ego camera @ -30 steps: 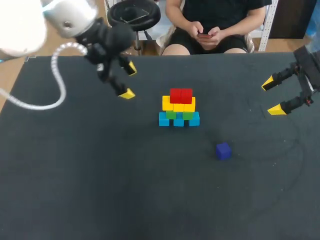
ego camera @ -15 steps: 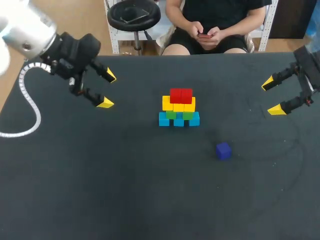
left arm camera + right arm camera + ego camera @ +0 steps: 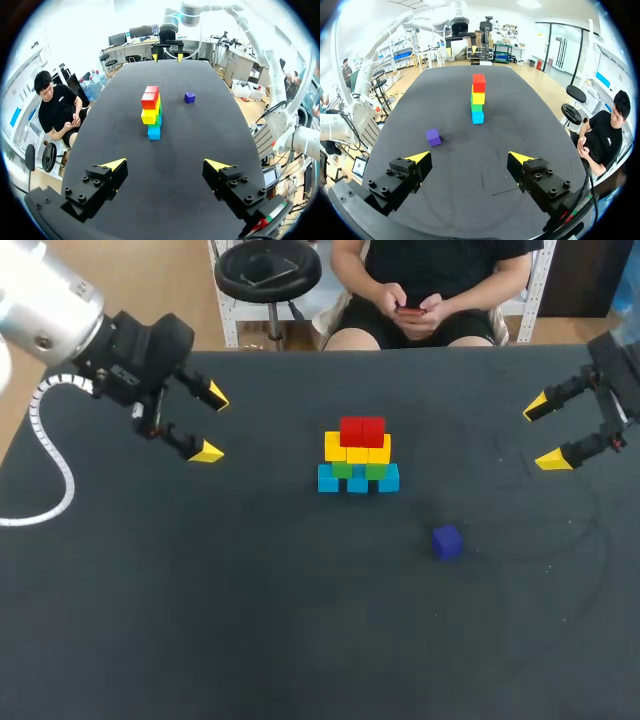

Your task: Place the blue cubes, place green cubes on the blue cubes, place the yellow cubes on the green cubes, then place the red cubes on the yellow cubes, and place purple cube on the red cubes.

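Showing the stack at mid-bench, four tiers up: blue cubes form the wide base, green cubes sit on them, yellow cubes come next and red cubes make the narrow top, which I judge keeps the load centred. The purple cube lies alone on the bench, apart from the stack and towards my right arm (the one piece not yet placed). My left claw hangs wide open and empty, well off to the stack's left. My right claw, equally spread and holding nothing, hangs near the right edge. Both look parked clear so that neither nudges the stack, and the right seems better placed for the purple cube.
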You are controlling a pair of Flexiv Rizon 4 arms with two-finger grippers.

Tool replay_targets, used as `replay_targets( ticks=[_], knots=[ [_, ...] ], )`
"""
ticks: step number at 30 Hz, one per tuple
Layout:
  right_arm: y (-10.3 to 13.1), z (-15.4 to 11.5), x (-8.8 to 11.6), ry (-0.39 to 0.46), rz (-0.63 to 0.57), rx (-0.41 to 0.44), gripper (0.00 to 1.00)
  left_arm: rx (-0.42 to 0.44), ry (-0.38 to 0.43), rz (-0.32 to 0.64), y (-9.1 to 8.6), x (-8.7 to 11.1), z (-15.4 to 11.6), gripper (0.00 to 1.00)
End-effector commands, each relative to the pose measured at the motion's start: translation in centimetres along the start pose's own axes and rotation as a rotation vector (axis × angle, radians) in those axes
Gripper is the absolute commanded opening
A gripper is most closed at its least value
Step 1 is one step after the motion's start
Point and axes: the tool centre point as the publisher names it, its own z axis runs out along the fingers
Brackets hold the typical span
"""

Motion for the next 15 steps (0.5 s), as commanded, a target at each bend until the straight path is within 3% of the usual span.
replay_targets(
  ticks=[1, 7, 15],
  knots=[
    [-0.1, 0.0, 0.1, -0.003, -0.001, -0.002, 1.0, 0.003, -0.001, 0.003, 0.1, 0.1, 0.0, 1.0],
    [3.1, 2.4, -2.8, 0.081, -0.184, -0.138, 1.0, 0.003, -0.001, 0.003, 0.1, 0.1, 0.0, 1.0],
    [6.2, 4.3, -4.2, 0.181, -0.261, -0.183, 1.0, 0.003, -0.001, 0.003, 0.1, 0.1, 0.0, 1.0]
  ],
)
